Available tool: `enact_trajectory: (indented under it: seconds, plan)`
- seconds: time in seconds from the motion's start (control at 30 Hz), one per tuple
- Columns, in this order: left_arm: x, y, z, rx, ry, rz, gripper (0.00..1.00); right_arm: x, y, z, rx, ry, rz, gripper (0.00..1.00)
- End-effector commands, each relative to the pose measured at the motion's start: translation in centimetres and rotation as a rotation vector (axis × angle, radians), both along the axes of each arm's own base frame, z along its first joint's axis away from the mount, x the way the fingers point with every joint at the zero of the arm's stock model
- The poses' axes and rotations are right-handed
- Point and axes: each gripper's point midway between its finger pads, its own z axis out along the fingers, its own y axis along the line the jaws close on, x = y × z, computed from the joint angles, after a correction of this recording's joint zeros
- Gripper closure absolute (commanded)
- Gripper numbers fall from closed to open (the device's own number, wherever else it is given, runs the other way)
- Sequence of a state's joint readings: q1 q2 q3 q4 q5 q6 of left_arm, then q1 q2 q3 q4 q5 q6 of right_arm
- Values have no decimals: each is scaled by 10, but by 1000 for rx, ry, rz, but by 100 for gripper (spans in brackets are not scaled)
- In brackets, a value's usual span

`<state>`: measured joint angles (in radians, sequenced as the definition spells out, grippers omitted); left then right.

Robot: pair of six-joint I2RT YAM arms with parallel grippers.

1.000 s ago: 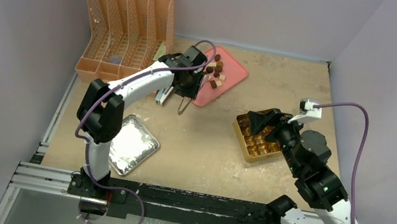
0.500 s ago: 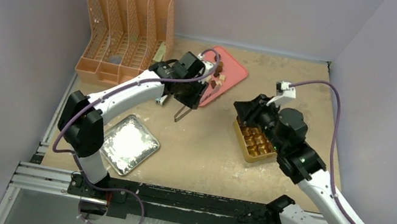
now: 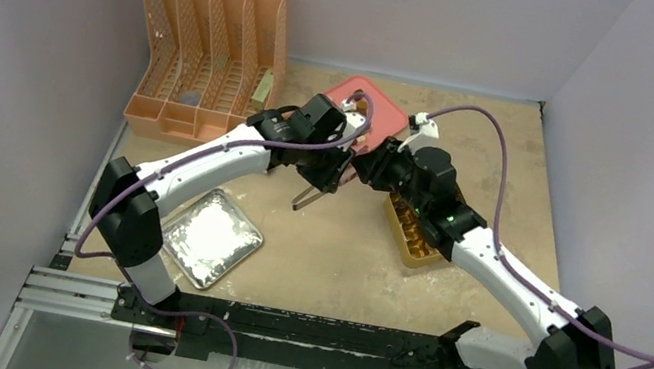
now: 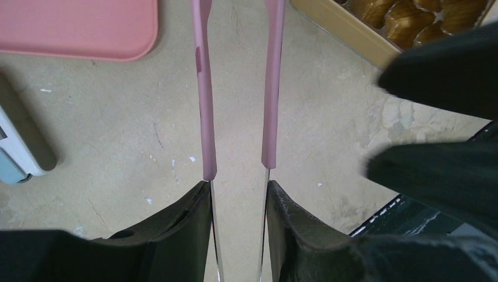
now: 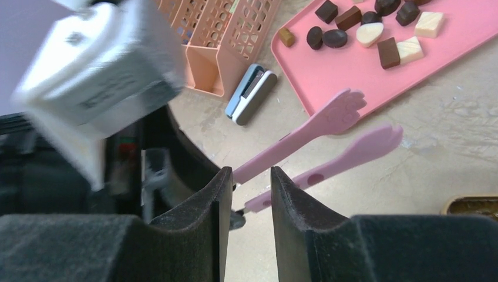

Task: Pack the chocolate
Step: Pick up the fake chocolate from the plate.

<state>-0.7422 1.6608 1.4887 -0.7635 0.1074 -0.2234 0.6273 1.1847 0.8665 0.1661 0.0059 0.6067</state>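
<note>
Left wrist view, my left gripper clamped pink plastic tongs, right gripper nearly closed, a gold box lay ahead.

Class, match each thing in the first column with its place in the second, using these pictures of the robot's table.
Things:
1. tongs
2. chocolates
3. foil pan
4. orange rack

Places:
a. on the pink tray
b. in the left gripper
c. at the table's far left corner
d. near the front edge, on the left side

Pairs: 1-b, 2-a, 3-d, 4-c
</note>
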Motion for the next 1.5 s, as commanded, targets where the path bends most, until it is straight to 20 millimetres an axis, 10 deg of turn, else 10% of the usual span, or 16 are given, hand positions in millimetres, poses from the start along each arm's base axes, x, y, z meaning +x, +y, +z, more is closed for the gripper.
enact_trajectory:
  seconds: [0.0, 0.43, 1.0, 1.47]
  plan:
    - [0, -16, 53, -151, -102, -60, 64, 15, 20, 33, 82, -77, 43, 67]
    - [9, -19, 96, -251, -162, 0, 64, 19, 24, -6, 22, -13, 51, 67]
    - [76, 33, 65, -125, -167, 320, 64, -21, -76, 78, -58, -250, -216, 8]
    - [134, 58, 11, 28, -137, 516, 63, -49, -111, 73, -94, -263, -272, 1]
